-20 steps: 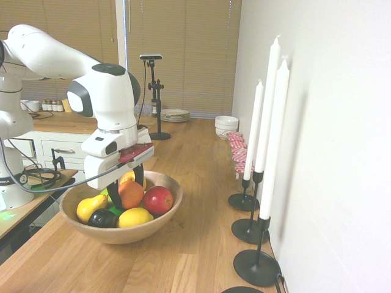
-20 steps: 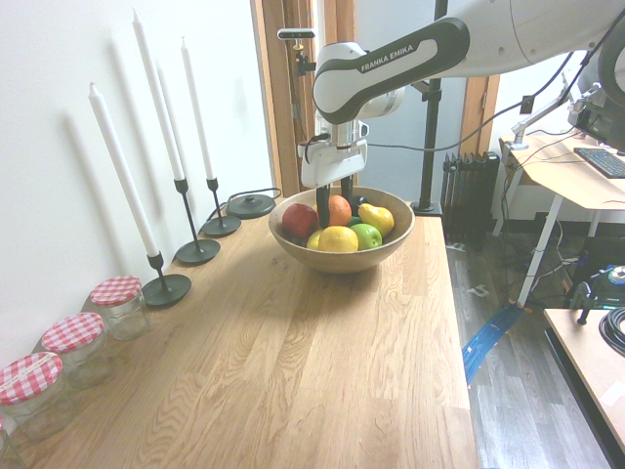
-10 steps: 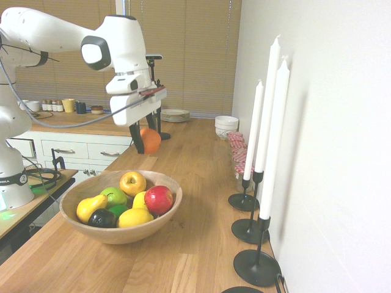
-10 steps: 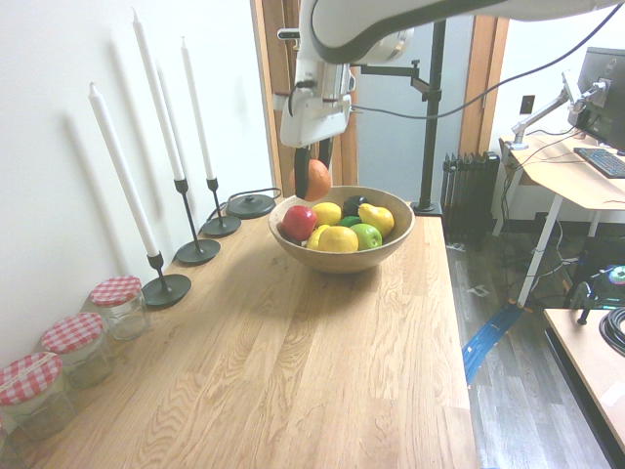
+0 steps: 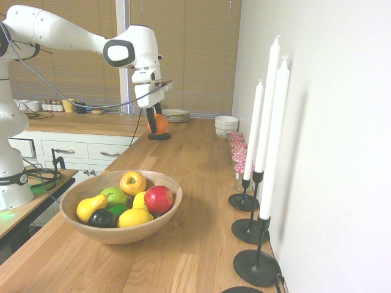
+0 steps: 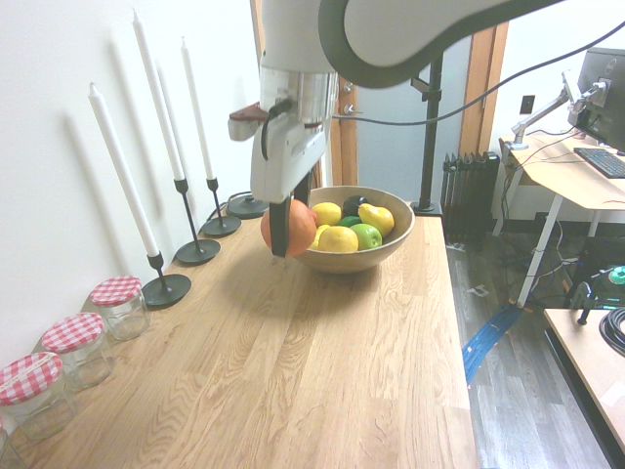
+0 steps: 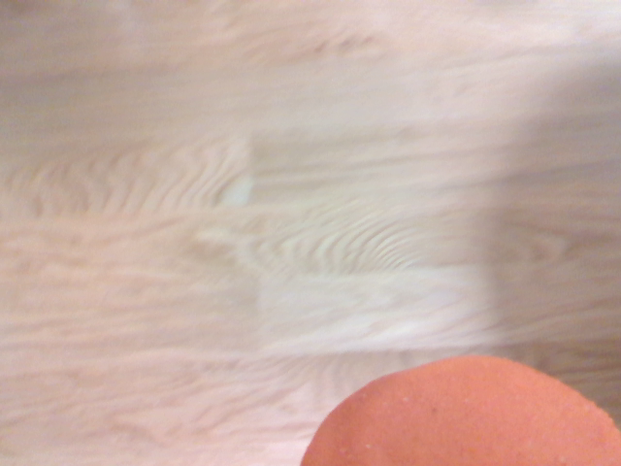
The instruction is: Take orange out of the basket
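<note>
Orange (image 6: 288, 227) is gripped between the dark fingers of the end effector (image 6: 283, 234), carried in the air clear of the basket (image 6: 395, 234). In the second exterior view the basket lies at about three o'clock from the fruit. In the wrist view only bare wooden table (image 7: 291, 194) is seen beneath the orange (image 7: 466, 413), so what the set-down turns on is judged to be a straight drop at six o'clock onto open wood. Being round, the fruit could roll once released.
</note>
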### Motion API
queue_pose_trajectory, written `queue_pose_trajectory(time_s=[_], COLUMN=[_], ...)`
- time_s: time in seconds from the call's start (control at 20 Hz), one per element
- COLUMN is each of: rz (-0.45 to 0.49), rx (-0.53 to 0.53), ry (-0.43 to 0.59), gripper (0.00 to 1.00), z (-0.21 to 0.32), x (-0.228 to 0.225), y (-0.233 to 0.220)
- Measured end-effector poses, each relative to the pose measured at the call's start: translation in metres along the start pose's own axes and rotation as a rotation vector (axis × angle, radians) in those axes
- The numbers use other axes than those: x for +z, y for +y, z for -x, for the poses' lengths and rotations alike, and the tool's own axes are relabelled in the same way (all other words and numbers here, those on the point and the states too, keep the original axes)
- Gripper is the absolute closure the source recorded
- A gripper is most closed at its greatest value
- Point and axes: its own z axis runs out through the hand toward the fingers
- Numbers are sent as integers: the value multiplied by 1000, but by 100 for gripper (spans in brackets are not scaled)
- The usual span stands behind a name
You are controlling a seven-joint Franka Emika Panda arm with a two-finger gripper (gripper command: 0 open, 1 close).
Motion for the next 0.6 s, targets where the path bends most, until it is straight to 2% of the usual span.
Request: queue_pose_trajectory(time_s=[0.6], rz=[102], rx=[23], ry=[-42], gripper=[100], z=[1], x=[137], y=[-3])
